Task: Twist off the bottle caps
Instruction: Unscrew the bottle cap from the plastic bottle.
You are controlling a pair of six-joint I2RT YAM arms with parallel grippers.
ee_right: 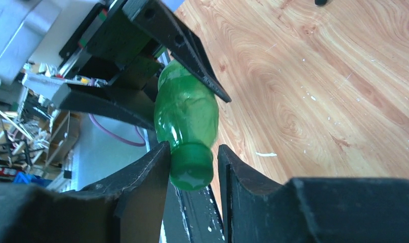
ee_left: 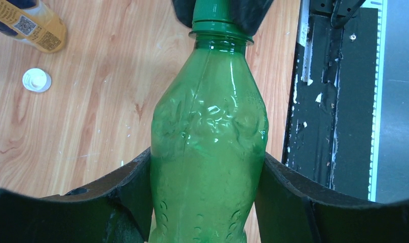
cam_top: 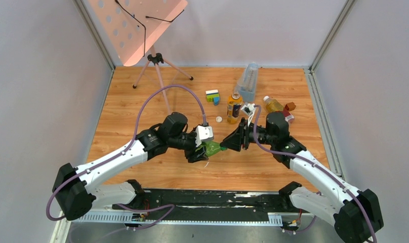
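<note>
**Clerk:** Item one, green bottle (ee_right: pixel 186 109). Location?

**Checker:** Off the counter (cam_top: pixel 121 116), lying roughly level between the two arms. The left tool (ee_left: pixel 207 157) is closed on its body, one finger on each flank. The neck points at the right arm.

**Clerk:** Item two, green cap (ee_right: pixel 191 169). Status?

**Checker:** On the neck, not removed. The right tool (ee_right: pixel 193 147) straddles it. One finger touches the cap, the other stands a sliver clear, so the jaws are slightly apart and nothing is clamped.

**Clerk:** Step in hand?

**Checker:** Unscrewing the green cap, by my reading between turns. I cannot tell how far the thread has backed off.

**Clerk:** Next move requires?

**Checker:** Close the right tool squarely on the cap, twist about the bottle's axis, then draw straight off. The left tool must hold firm.

**Clerk:** Remaining stock?

**Checker:** One white cap (cam_top: pixel 219 119) loose on the counter beside the upright yellow-label bottle (cam_top: pixel 234 107). The clear bottle (cam_top: pixel 274 105) of yellow liquid lies down, its cap apparently on.
</note>
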